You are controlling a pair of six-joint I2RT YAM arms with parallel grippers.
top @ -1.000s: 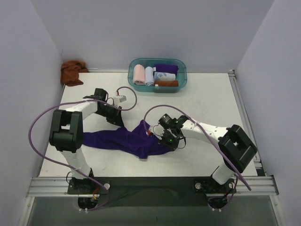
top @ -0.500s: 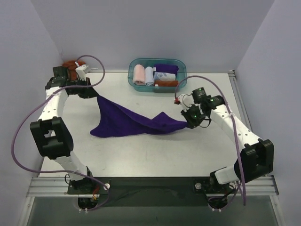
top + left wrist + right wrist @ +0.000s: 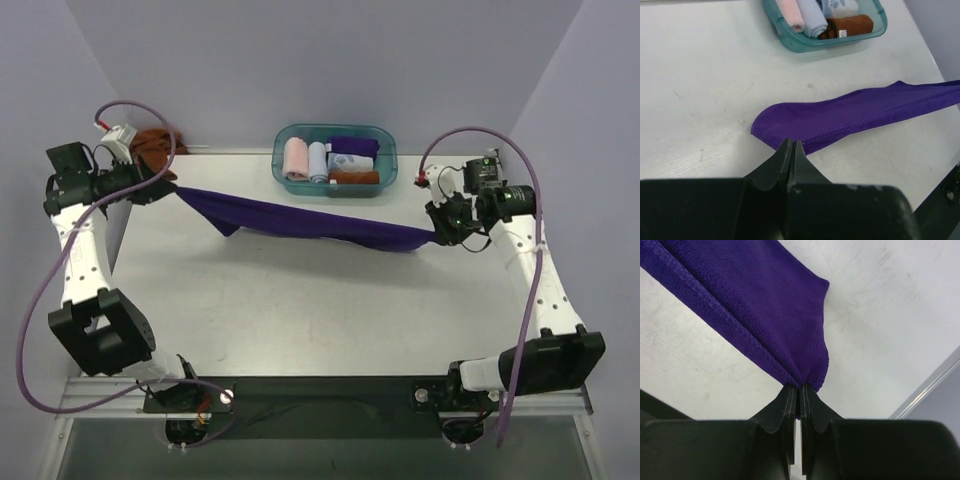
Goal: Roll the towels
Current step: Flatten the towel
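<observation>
Purple towel [image 3: 300, 218], soft terry with a stitched hem along one long edge, drawn out into a long narrow band across the far half of the white table [image 3: 300, 320]. It sags slightly toward the middle; whether its lowest fold touches the surface cannot be told. Left pincer [image 3: 170, 186], its black tapered fingers pressed together, pinches the band's left end near the far left corner. Right pincer [image 3: 437, 236], likewise pressed together, pinches the opposite end, where the pile gathers into a tight point between the pads, close to the right edge of the table. Rust-brown towel [image 3: 152, 148], a crumpled, shapeless heap, lies in the far left corner just behind the left arm. Translucent teal tub [image 3: 283, 165], oblong with rounded corners, stands at the far middle edge, apart from the band. It holds small rolled cloths [image 3: 296, 158]: pink, pale blue, white patterned, purple, and a brown one bearing a white tag.
</observation>
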